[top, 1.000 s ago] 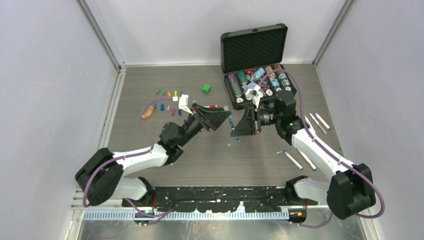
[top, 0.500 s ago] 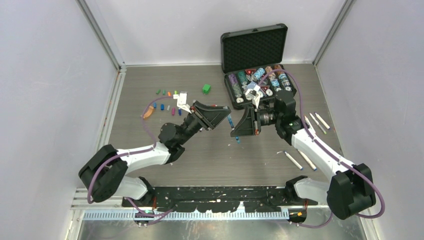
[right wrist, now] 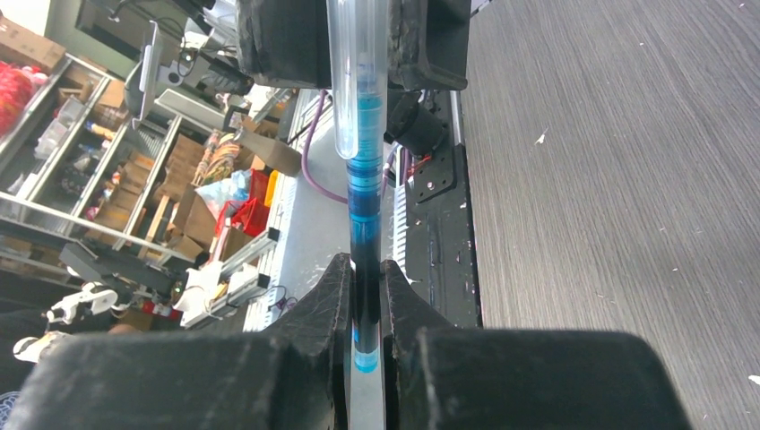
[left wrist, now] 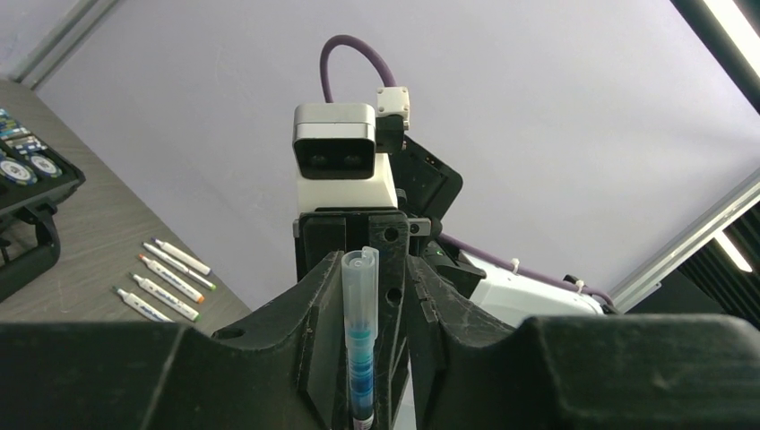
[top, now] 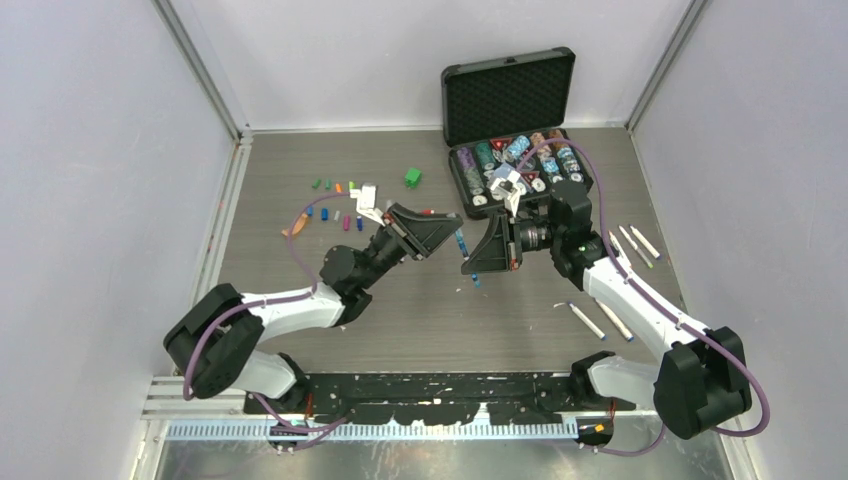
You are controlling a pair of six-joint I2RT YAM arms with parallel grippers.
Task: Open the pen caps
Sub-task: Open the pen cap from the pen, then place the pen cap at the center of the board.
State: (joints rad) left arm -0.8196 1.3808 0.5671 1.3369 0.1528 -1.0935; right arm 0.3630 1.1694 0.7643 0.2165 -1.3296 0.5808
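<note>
Left claw [left wrist: 363,390] closing, right claw [right wrist: 366,327] shut: one blue pen [right wrist: 362,170].

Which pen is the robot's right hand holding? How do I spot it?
Start at the open black case at the back right. Just in front, the left gripper and right gripper meet. The blue pen is clamped in the right gripper, the left still closing on it, off the table, while the other pens lie flat.

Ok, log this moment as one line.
left gripper: closing on blue pen | right gripper: shut on blue pen | pen: held by right gripper only
</note>
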